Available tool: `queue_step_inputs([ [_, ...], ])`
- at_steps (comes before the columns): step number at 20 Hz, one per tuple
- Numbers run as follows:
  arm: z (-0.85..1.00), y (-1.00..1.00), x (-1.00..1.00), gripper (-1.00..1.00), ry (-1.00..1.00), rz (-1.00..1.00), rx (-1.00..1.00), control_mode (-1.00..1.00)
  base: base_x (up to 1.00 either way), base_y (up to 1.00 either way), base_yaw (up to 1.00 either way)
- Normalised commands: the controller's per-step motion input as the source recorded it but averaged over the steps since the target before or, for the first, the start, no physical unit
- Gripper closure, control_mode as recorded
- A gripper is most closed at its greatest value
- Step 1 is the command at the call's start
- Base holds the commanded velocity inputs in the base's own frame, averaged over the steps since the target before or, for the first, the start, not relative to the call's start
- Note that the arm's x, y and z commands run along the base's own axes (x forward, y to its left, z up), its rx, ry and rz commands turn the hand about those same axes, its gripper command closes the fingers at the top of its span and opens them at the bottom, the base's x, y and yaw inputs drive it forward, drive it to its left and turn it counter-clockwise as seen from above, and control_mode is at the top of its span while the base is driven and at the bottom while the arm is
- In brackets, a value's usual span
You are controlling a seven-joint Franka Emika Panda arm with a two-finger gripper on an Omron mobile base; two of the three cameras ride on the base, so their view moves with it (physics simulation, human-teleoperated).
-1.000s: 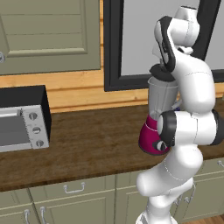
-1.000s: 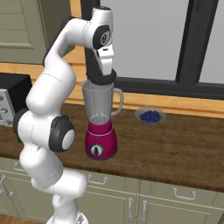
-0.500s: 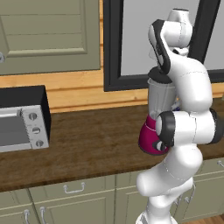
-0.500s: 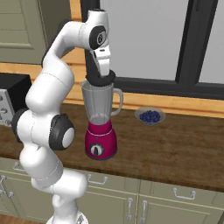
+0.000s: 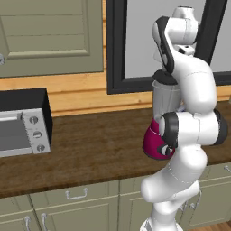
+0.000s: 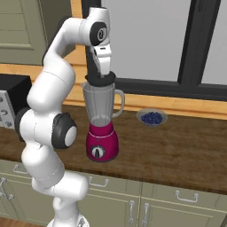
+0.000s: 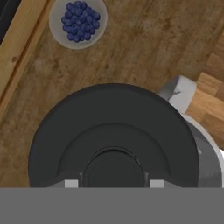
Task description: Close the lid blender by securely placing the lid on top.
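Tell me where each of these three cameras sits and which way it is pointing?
Left base view: behind the arm on its left, looking forward and down at the counter, toaster oven and blender; the white arm rises at the right.
Right base view: behind on the right, showing the same blender with the lid held just above its jar; the arm rises at the left.
Hand view: on the hand, looking straight down onto the lid, blueberry bowl beyond.

The arm (image 6: 46, 106) is glossy white, built of fat rounded segments — each big joint capped by a white disc with a dark grey rim. One cap near the wrist (image 6: 101, 34) carries small pale markings. The links taper upward — bulbous below, slimmer above.
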Motion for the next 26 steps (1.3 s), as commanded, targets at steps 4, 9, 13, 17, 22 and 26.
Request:
queue_step_inputs([
  [4,0.14,0.18,-0.4,1.0,0.01,0.0,0.0,-1.0,0.0,0.0,0.0],
  [9,0.0,0.06,-0.3,1.0,0.07,0.0,0.0,-1.0,0.0,0.0,0.0],
  [13,-0.32,0.0,-0.04,1.0,0.03,0.01,0.0,-1.0,0.0,0.0,0.0],
  [17,-0.32,0.0,0.0,1.0,0.0,0.0,-0.01,-1.0,0.0,0.0,0.0],
  [22,-0.16,0.0,0.0,1.0,0.0,0.0,-0.02,-1.0,0.0,0.0,0.0],
  [26,-0.02,0.0,0.0,1.0,-0.12,0.0,-0.02,-1.0,0.0,0.0,0.0],
])
